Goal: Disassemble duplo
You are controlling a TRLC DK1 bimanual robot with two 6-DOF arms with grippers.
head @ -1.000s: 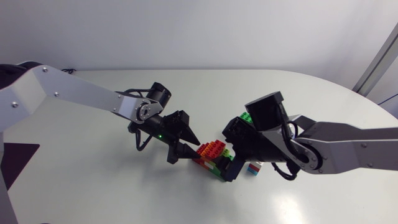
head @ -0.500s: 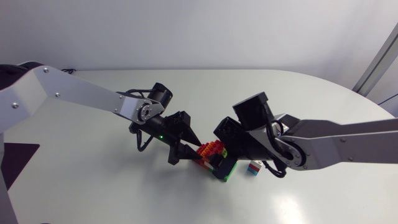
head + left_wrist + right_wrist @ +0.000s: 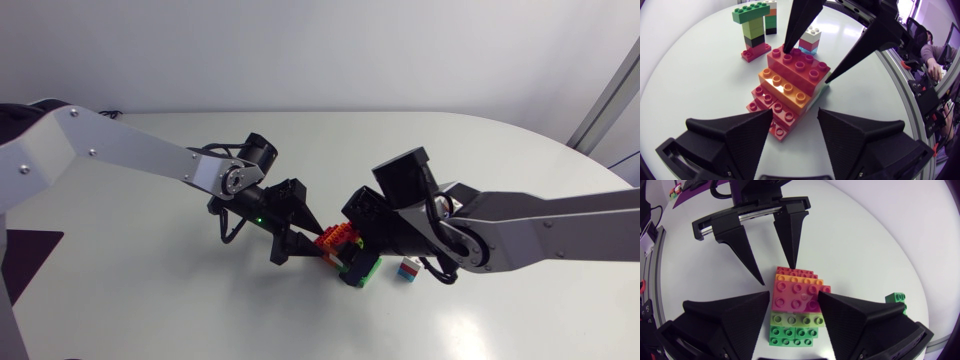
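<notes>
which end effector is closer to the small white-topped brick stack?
Right. The right end effector is at the stepped duplo block, on the side nearest the white-topped stack. The left end effector is at the block's far side.

The stack (image 3: 790, 85) is built like stairs, studs up: a dark red brick is the lowest step, an orange one is above it, and a bright red brick is on top. On its other side, pale green and green layers go down again. Near it stands a small white, blue and red pile (image 3: 810, 39). A little farther stands an upright tower (image 3: 751, 27) with a green top and a red foot.
</notes>
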